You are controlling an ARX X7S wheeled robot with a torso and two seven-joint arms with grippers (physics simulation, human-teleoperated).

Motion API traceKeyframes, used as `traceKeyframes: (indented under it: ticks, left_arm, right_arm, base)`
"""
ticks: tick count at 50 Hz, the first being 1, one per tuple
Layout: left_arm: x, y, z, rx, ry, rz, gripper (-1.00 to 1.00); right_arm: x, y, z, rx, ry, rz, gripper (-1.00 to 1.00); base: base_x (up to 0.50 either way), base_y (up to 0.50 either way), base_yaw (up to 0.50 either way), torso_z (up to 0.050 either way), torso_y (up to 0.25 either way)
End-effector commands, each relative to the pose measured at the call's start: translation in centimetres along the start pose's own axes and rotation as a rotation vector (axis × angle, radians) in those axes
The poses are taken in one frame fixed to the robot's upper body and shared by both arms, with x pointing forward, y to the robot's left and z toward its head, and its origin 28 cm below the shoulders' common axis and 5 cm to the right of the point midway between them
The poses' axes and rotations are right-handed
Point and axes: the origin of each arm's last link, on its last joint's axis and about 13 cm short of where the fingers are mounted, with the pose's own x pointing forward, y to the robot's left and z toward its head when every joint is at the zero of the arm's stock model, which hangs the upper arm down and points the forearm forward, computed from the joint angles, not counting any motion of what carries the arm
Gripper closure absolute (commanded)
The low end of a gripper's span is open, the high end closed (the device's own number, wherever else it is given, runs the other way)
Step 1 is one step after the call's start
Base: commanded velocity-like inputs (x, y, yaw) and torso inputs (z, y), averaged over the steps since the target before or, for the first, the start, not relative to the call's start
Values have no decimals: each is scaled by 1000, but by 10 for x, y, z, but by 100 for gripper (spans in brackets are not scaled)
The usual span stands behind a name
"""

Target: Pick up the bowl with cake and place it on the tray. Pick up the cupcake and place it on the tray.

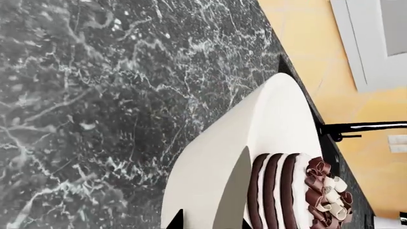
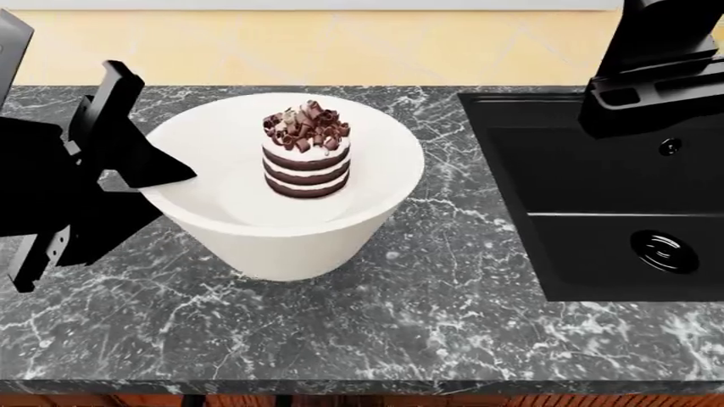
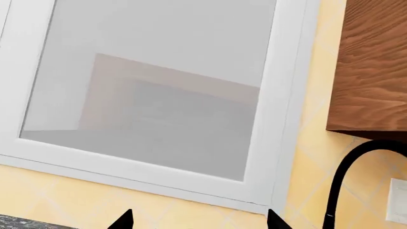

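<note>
The white bowl (image 2: pixel 292 244) is held up above the dark marble counter with the striped chocolate cake (image 2: pixel 305 154) inside it. My left gripper (image 2: pixel 169 182) is at the bowl's left rim. In the left wrist view its jaws (image 1: pixel 212 222) straddle the bowl's wall (image 1: pixel 203 171), one tip outside and one inside, narrowed onto it, with the cake (image 1: pixel 286 195) close by. My right gripper (image 3: pixel 198 222) is raised and open, facing a window with nothing between its tips. The right arm (image 2: pixel 650 68) hangs over the sink. The cupcake and the tray are out of view.
A black sink (image 2: pixel 599 195) is set into the counter right of the bowl, with a black faucet (image 3: pixel 337 191) behind it. The counter's front edge (image 2: pixel 362 386) runs close below. A wooden cabinet (image 3: pixel 375 62) hangs beside the white-framed window (image 3: pixel 159 95).
</note>
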Motion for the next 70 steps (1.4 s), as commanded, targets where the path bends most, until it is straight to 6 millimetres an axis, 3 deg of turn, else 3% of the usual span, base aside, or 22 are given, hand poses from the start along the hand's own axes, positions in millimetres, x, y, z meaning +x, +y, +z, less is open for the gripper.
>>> traceKeyframes:
  ticks: [1, 70]
  left_arm:
    - [-9, -5, 3, -17, -40, -65, 100]
    - [-9, -5, 6, -36, -52, -77, 100]
  right_arm:
    - [0, 0, -1, 13, 6, -1, -100]
    - [1, 0, -2, 21, 8, 2, -100]
  base:
    - [-73, -500, 0, 0, 0]
    - [-72, -500, 0, 1, 1]
